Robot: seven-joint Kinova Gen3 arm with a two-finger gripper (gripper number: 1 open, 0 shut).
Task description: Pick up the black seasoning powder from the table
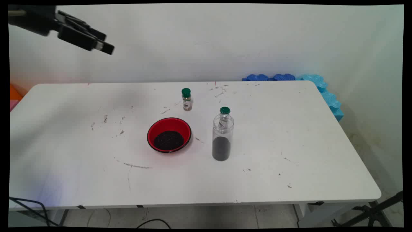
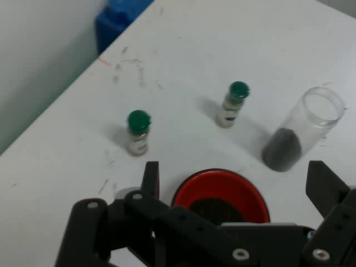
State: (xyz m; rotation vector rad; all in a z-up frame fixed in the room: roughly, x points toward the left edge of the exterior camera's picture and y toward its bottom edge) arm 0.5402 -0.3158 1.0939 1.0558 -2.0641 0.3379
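From your main view, the second green-capped spice bottle (image 1: 224, 111) sat half hidden behind the clear plastic jar (image 1: 222, 137) of dark grains; its body showed through the plastic. The hand view cut off the red bowl (image 2: 219, 194) of dark grains behind the linkage. Your gripper (image 1: 104, 45) hung high at upper left, tilted down toward the white tabletop (image 1: 289, 129), fingers spread, holding nothing. The other green-capped spice bottle (image 1: 186, 99) stood behind the bowl.
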